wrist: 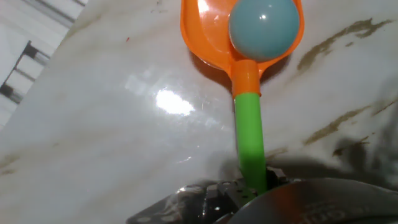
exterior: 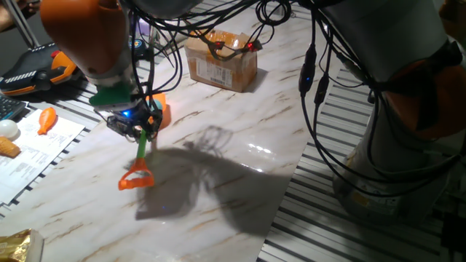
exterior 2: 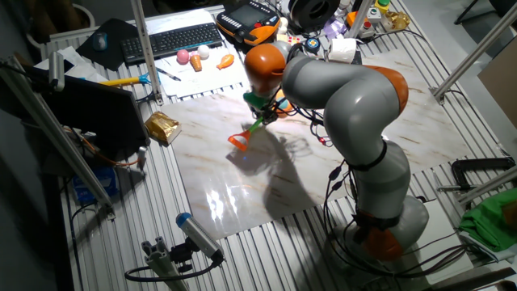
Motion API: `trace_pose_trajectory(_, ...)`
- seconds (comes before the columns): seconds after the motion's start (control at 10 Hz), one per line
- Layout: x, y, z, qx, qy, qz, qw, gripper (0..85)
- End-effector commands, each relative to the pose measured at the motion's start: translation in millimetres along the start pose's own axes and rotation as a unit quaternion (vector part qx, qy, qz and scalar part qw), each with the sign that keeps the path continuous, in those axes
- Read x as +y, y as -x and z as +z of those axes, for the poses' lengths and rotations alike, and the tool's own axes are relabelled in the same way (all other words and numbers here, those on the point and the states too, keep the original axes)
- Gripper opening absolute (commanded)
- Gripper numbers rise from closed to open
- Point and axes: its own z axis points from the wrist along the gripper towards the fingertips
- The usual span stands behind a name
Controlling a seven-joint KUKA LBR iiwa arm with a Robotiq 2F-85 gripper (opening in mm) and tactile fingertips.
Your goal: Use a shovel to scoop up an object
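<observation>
In the hand view the shovel's orange blade (wrist: 211,37) carries the teal-blue ball (wrist: 263,20) in its hollow. The green shaft (wrist: 249,134) runs back into my gripper (wrist: 252,183), which is shut on it. In one fixed view the gripper (exterior: 140,133) hangs over the marble table; the green shaft (exterior: 142,151) and orange D-shaped end (exterior: 136,179) stick out towards the front, and the blade (exterior: 162,110) shows behind the hand. The ball is partly hidden there. In the other fixed view the shovel (exterior 2: 246,135) sticks out below the gripper (exterior 2: 262,119). Whether the blade touches the table I cannot tell.
A brown cardboard box (exterior: 220,58) stands at the back of the marble table (exterior: 218,167). A carrot toy (exterior: 46,119) lies on a paper sheet at the left, by a teach pendant (exterior: 36,71). Black cables (exterior: 313,80) hang from the arm. A gold packet (exterior 2: 161,127) lies off the table's edge.
</observation>
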Motion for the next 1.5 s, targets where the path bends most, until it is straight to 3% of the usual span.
trace_pose_trajectory(0.0,-0.1,-0.2,2.0,-0.001,0.0,-0.003,1.0,0.7)
trace_pose_trajectory(0.7,-1.5,-0.6,16.6,-0.011,0.012,-0.017,1.0,0.7)
trace_pose_trajectory(0.8,-1.5,-0.6,16.9,-0.012,0.014,-0.017,1.0,6.7)
trace_pose_trajectory(0.9,-1.6,-0.7,17.6,-0.015,0.016,-0.014,1.0,23.3)
trace_pose_trajectory(1.0,-1.6,-1.0,18.5,-0.015,0.017,-0.014,1.0,33.7)
trace_pose_trajectory(1.1,-1.7,-1.5,18.9,-0.015,0.018,-0.013,1.0,36.3)
trace_pose_trajectory(1.4,-1.6,-1.8,20.0,-0.015,0.02,-0.014,1.0,31.7)
